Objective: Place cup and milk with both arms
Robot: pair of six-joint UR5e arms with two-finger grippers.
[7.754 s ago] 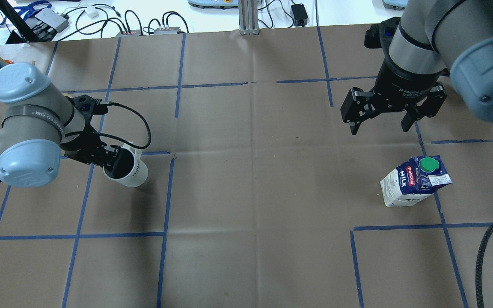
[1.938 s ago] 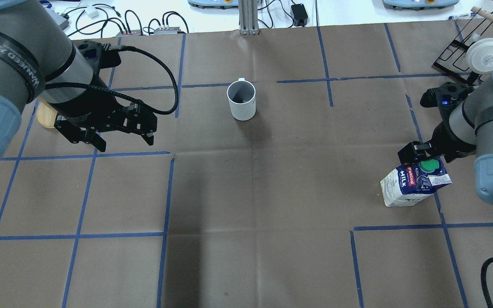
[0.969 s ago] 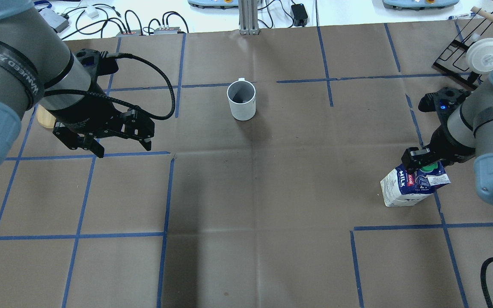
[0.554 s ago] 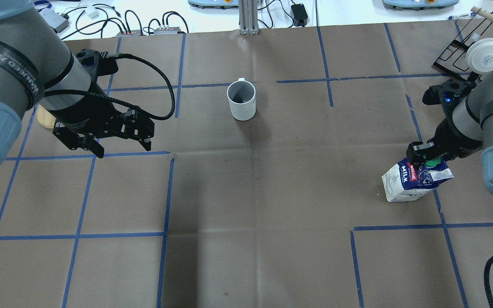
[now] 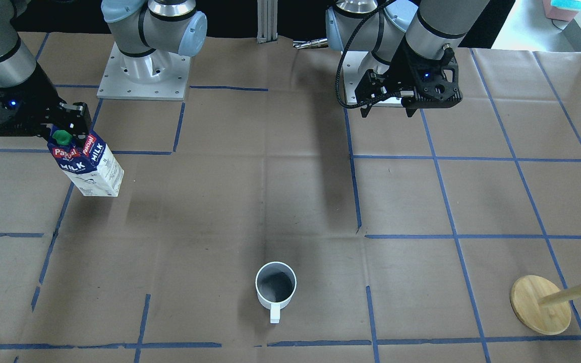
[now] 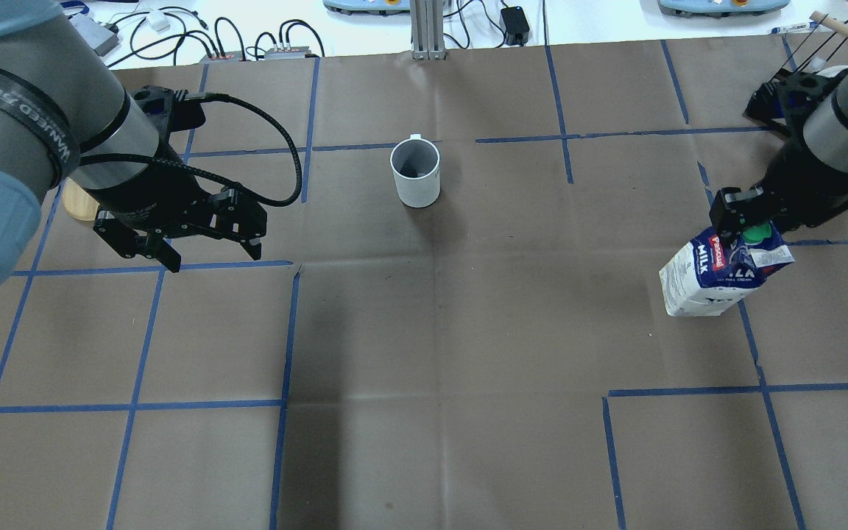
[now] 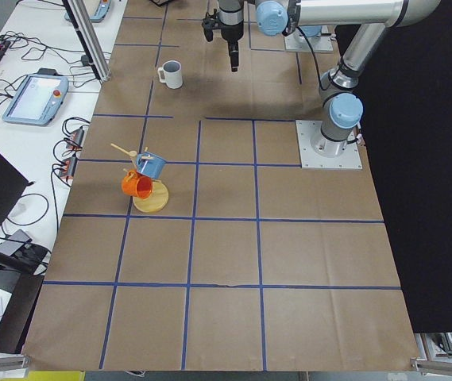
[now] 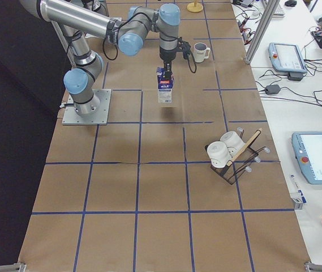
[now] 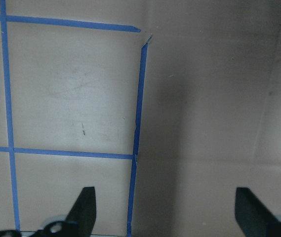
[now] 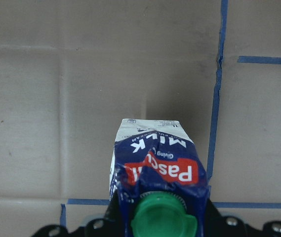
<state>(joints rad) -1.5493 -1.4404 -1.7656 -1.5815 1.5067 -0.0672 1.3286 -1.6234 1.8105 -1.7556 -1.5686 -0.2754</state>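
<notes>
The small gable-top milk carton (image 6: 718,278), dark blue on top with a green cap and white body, is clamped at its top by the right gripper (image 6: 751,230), jaws closed on it, and is held upright on the robot's right. The white ceramic mug (image 6: 416,174) with a grey inside is stood upright at the far middle of the brown paper-covered table (image 6: 431,331). The left gripper (image 6: 212,254) is held well apart from it, jaws spread wide and empty.

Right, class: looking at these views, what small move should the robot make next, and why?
Probably the right arm should carry the milk sideways toward the middle of the table, near the cup. The right claw is shut on the milk's top and the milk seems lifted off the table, while the cup stands alone and the left claw hangs open and empty.
</notes>
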